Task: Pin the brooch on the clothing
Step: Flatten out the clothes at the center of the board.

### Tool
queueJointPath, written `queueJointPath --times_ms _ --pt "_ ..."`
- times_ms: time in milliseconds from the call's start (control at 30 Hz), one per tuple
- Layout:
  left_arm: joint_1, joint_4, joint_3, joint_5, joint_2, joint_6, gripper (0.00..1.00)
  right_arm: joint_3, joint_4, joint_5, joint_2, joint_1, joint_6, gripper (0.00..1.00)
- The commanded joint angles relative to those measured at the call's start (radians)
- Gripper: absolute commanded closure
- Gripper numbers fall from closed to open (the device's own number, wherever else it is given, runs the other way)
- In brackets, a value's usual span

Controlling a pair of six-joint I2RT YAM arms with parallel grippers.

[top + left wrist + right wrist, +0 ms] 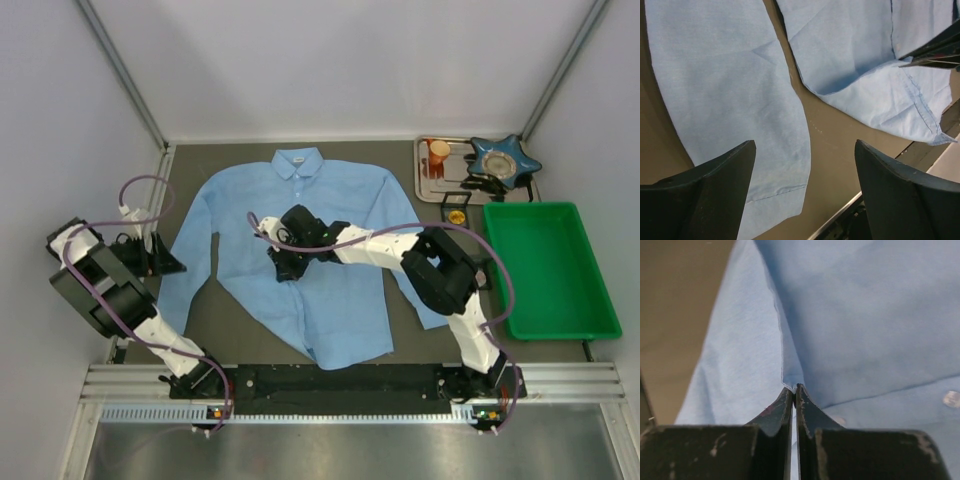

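Table (200,330): dark surface; it carries all items below.
Shirt (340,310): light blue, spread at the table centre with its front pulled up into a fold at the right gripper, collar at the far side, front up, sleeves out to both sides.
Green bin (545,270): at the right, near the shirt's sleeve; nothing seen in it.
Tray (424,190): metal, at the far right corner, with 1 orange piece and 1 blue star-shaped piece.
Left gripper (805,145): jaws spread wide, nothing between them, poised above the shirt's sleeve.
Right gripper (795,387): jaws pressed together, tips on a seam edge at the shirt's chest; cloth caught between them is likely, not confirmed.
Small round item (456,215): yellowish, just beside the tray; possibly the brooch, too small to tell.
Brooch: not confirmed on the shirt or in either gripper.
Risk 1: lifting the pinched seam drags the shirt and wrinkles the pinning area.
Risk 2: a thin pinch slips free.
Writing: 1 collar label, unreadable; no brands legible.
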Motion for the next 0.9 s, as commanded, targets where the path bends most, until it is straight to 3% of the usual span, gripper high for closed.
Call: queueJointPath --times_ms 0,367,400,500,600,867 --pt "0.010 0.016 -0.015 -0.072 -0.088 0.002 0.16 0.074 0.024 -0.246 -0.050 0.007 0.089 1.00" --pt "0.019 0.178 -0.133 -0.322 -0.242 -0.125 0.09 0.217 0.085 -0.493 0.044 0.159 0.378 0.98" --pt "0.024 0.181 -0.154 -0.339 -0.258 -0.119 0.08 0.220 0.093 -0.513 0.045 0.160 0.402 0.80" --pt "0.029 0.209 -0.214 -0.416 -0.297 -0.118 0.07 0.220 0.093 -0.513 0.024 0.149 0.405 0.44" --pt "0.039 0.266 -0.277 -0.485 -0.333 -0.130 0.08 0.185 0.091 -0.496 -0.027 0.119 0.396 0.39" --pt "0.047 0.411 -0.400 -0.591 -0.372 -0.194 0.16 0.036 0.061 -0.447 -0.162 -0.004 0.338 0.38"
